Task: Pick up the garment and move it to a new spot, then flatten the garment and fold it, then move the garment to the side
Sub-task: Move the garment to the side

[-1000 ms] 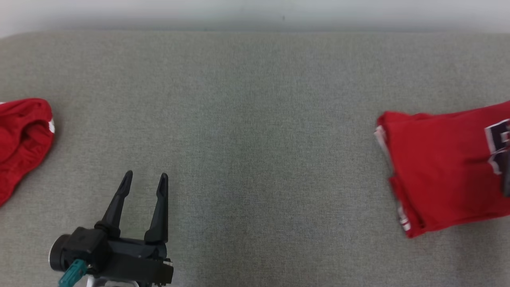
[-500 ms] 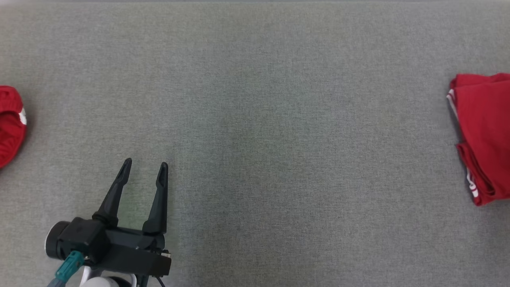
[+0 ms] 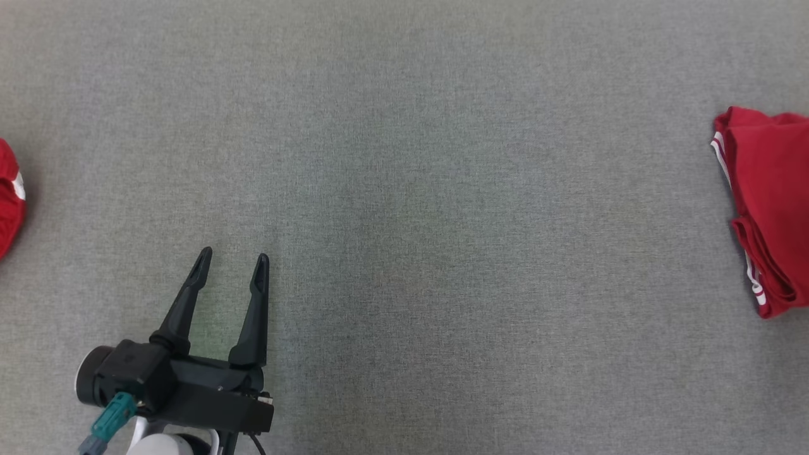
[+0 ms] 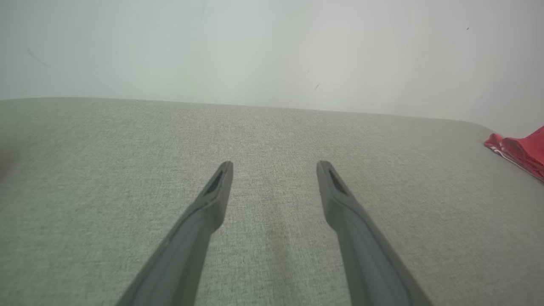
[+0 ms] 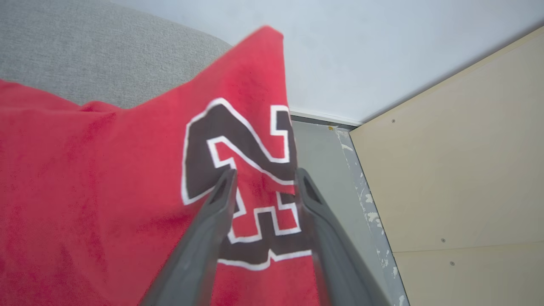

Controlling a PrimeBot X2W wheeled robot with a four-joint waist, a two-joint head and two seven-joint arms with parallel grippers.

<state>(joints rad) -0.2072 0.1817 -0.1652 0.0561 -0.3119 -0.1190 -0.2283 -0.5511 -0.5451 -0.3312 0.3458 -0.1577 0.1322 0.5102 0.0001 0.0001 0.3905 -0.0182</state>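
Head view: my left gripper hangs over the pad's near-left part, fingers wide, empty. The folded red garment lies at the pad's right edge, a second red cloth at its left edge.
Left wrist view: wide fingers above bare pad.
Right wrist view: my right gripper is over the garment, fingers partly parted, gripping nothing.

The head camera now looks from closer in. The jaws of the right gripper, shut a moment ago, now stand apart over the red garment.
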